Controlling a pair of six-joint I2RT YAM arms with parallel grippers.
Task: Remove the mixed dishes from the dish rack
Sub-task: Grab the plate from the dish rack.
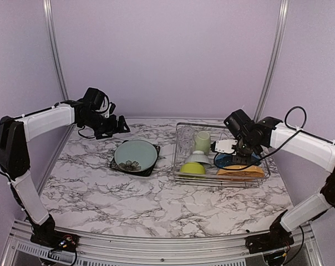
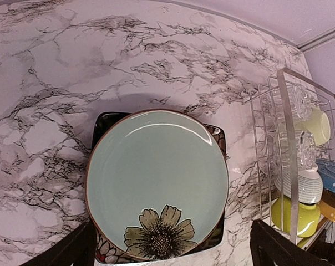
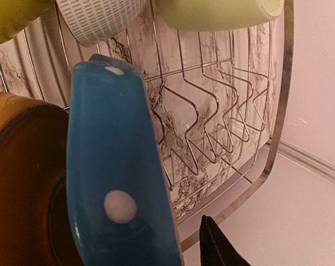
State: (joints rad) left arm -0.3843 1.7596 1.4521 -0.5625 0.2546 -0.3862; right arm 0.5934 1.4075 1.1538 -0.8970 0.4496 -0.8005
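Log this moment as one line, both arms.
left gripper: open, above flower plate | right gripper: at blue dotted plate in dish rack, grip unconfirmed

Robot laboratory test cell: marble-patterned surface [image 1: 156,205] enclosed by plain lavender walls [image 1: 167,55], with aluminium frame posts [image 1: 274,55] at its corners.

Flowered plate [image 2: 156,183] on dark square plate [image 2: 102,123], beside dish rack [image 2: 287,138]

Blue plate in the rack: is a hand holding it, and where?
The right hand is at the upper rim of the blue plate, but whether it grips cannot be told. The open left hand holds nothing.
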